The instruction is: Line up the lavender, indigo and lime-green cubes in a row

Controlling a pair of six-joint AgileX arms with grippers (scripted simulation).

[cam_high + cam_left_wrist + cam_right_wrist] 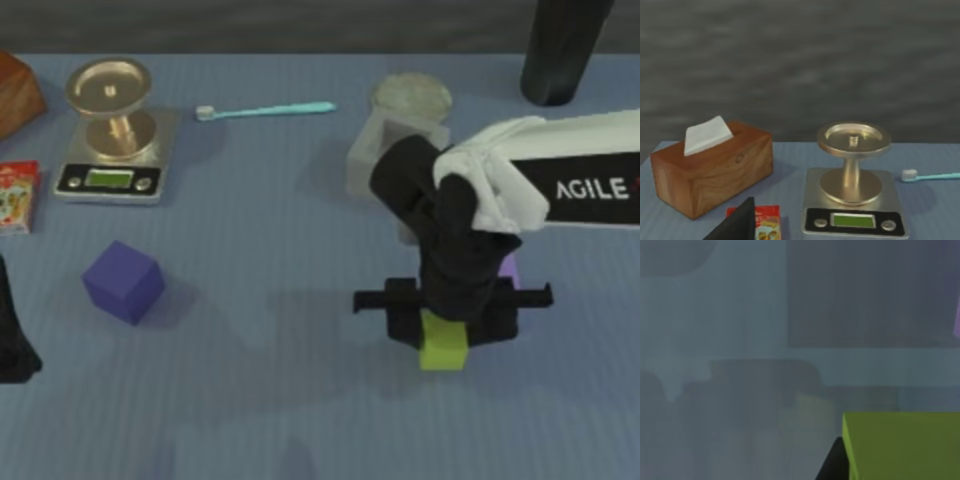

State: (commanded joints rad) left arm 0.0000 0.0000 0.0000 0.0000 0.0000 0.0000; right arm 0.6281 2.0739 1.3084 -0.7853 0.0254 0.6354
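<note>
Top view: the right gripper [452,325] sits low over the bench [280,400], right of centre in the lower half of the frame, with the lime cube [443,346] directly under it and poking out toward the bottom edge. The jaws look closed on that cube, though the wrist hides the contact itself (so take that as a judgement). A sliver of the lavender cube [510,267] shows just beyond the wrist, up and to the right, nearly all of it covered by the arm. The indigo cube [123,281] lies well apart at centre left, turned at an angle to the frame edges. The left arm [14,340] is parked at the left edge and is the nearer one to it. Open bench runs between indigo and lime and along the whole bottom of the frame. The scale [110,165], toothbrush [265,110] and grey block [375,150] stay in the upper half, clear of a row.

Left wrist view: only a tissue box [710,167], a red snack box, the scale and a toothbrush end. No cube, and its jaws' opening cannot be told.

Right wrist view: the lime cube fills the lower right corner, close to the lens. A lavender strip shows at the right edge.
</note>
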